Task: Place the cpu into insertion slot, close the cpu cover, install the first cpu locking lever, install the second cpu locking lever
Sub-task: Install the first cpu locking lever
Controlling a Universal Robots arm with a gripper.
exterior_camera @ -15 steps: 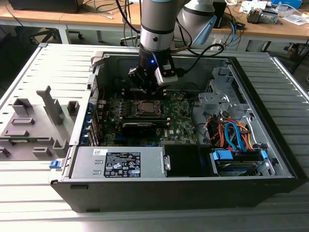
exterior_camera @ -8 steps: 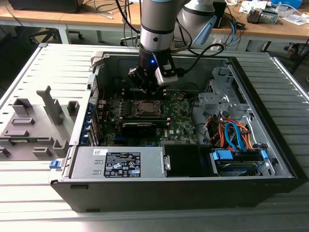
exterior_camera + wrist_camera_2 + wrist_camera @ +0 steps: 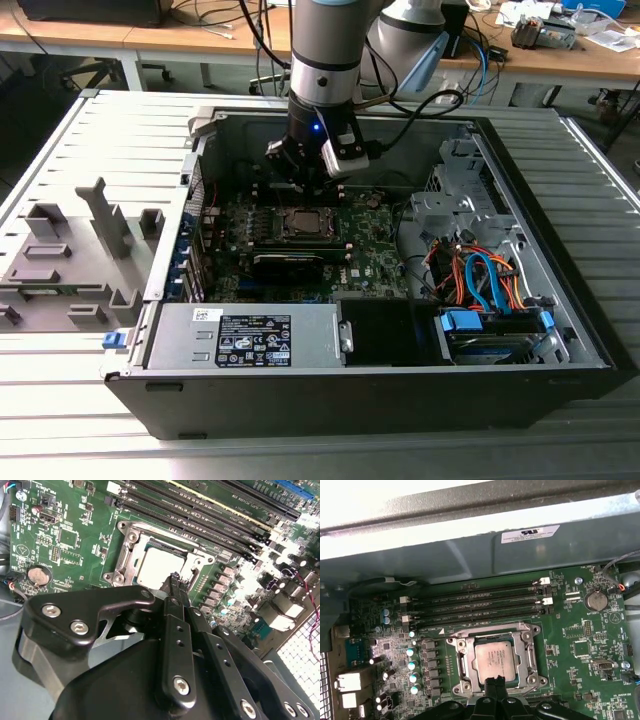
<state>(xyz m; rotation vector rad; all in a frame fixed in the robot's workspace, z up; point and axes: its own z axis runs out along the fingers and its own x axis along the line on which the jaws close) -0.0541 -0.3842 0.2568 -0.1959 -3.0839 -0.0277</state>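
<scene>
While one cpu (image 3: pixel 493 659) sits socketed, one end effector (image 3: pixel 494 681) hovers.

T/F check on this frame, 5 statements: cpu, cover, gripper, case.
1. The cpu sits in the socket on the motherboard. True.
2. The cpu cover is down, framing the cpu. True, as it appears in both wrist views.
3. The gripper carries the cpu above the case. False: its fingertips are together just above the socket edge and hold nothing visible; the cpu lies in the socket.
4. The memory slots beside the socket lie between it and the case wall. True in the first wrist view.
5. The computer case stands upright with its side panel on. False: it lies on its side, open, on the slatted table.
</scene>
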